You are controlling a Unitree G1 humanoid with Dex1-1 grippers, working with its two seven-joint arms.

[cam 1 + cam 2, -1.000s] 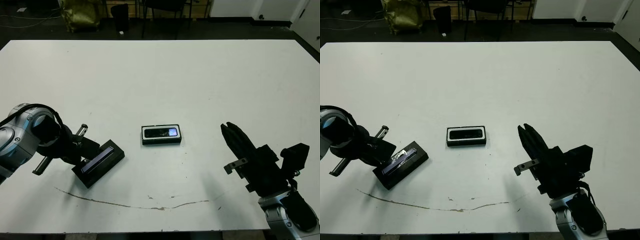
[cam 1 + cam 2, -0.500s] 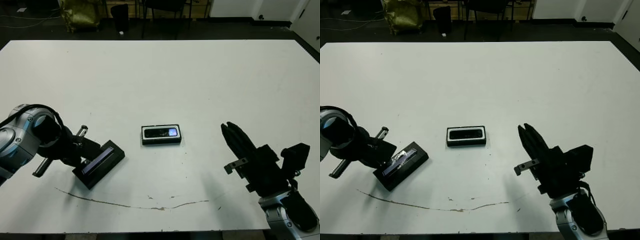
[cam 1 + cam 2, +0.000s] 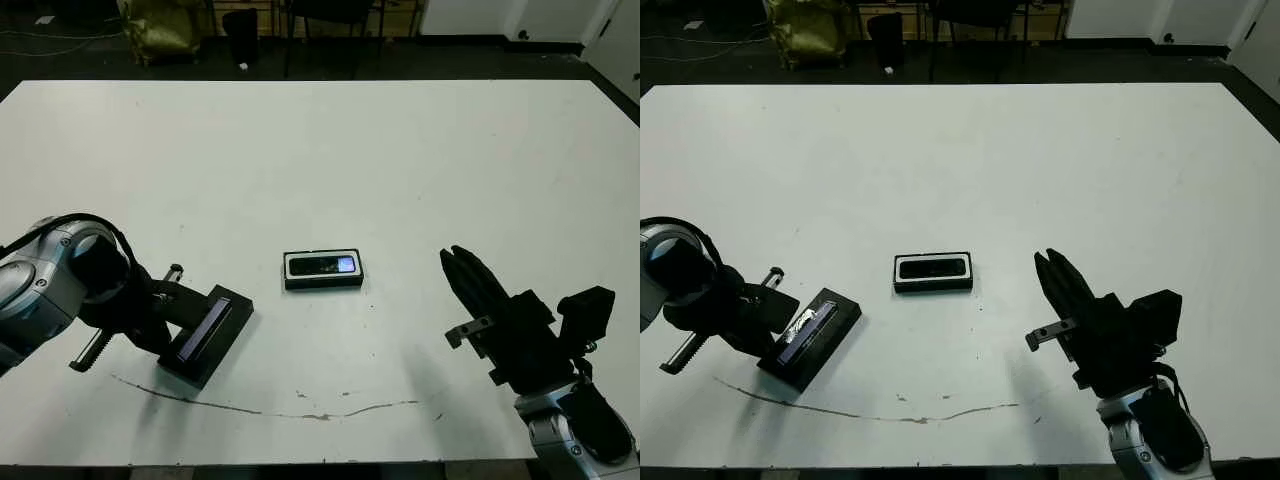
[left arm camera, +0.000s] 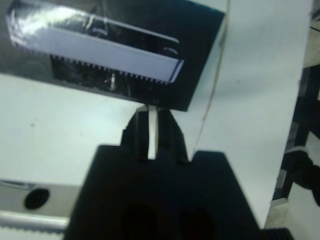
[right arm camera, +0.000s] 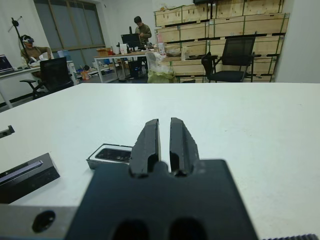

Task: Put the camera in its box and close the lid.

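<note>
Near our left gripper (image 3: 160, 315), pinched almost shut, the lid (image 3: 208, 334) sat skewed; we could've shoved it away. Right gripper (image 3: 462, 268) idled, fingers together.

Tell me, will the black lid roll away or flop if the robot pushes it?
Probably not. The lid is a flat rectangle lying on the white table, so it would likely slide, not roll. Its straight edges suggest it is stiff. The shiny strip on top may be slippery for the left claw, which sits at its edge.
</note>
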